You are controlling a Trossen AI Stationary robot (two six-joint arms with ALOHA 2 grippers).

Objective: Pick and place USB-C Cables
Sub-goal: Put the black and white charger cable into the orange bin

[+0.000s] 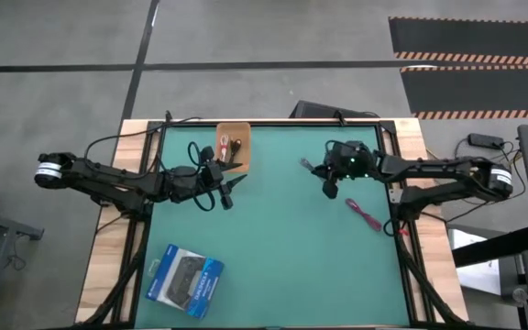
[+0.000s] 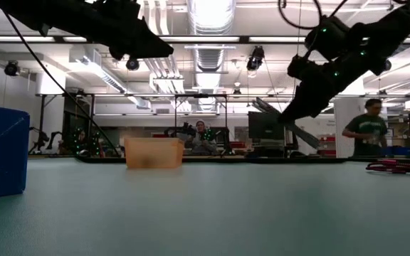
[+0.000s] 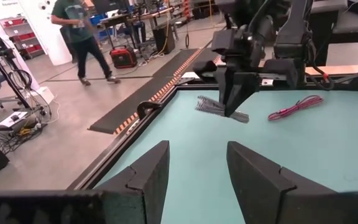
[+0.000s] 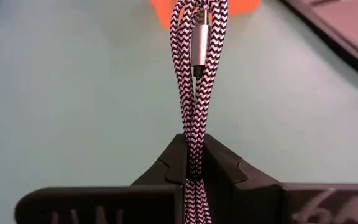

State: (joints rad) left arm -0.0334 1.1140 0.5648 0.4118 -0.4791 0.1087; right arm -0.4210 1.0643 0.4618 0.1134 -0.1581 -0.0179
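The silver-grey braided USB-C cable point(image 3: 219, 109) hangs in the air in my right gripper point(image 4: 192, 146), over the table's right half point(image 1: 329, 189). The magenta cable point(image 1: 365, 216) lies flat on the green mat near the right edge. A small tan box point(image 1: 234, 145) stands at the far edge and holds the white cable point(image 1: 223, 147) and the black one point(image 1: 237, 147). My left gripper point(image 3: 197, 168) is open and raised just near of that box point(image 1: 227, 194), touching nothing. My right gripper pinches the silver-grey cable's bundled strands point(image 4: 192, 127) between its two fingers, several strands together, around the bundle's middle. The fingers come from above, slanting down. The cable is lifted clear of the mat, and its two ends stick out on either side of the fingertips point(image 3: 204, 104).
A blue-and-black box point(image 1: 184, 280) lies near the table's near-left corner. Black frame rails run around the mat point(image 1: 282, 247). Beyond the table a person in a green shirt point(image 2: 365, 131) walks and another point(image 2: 203, 139) sits.
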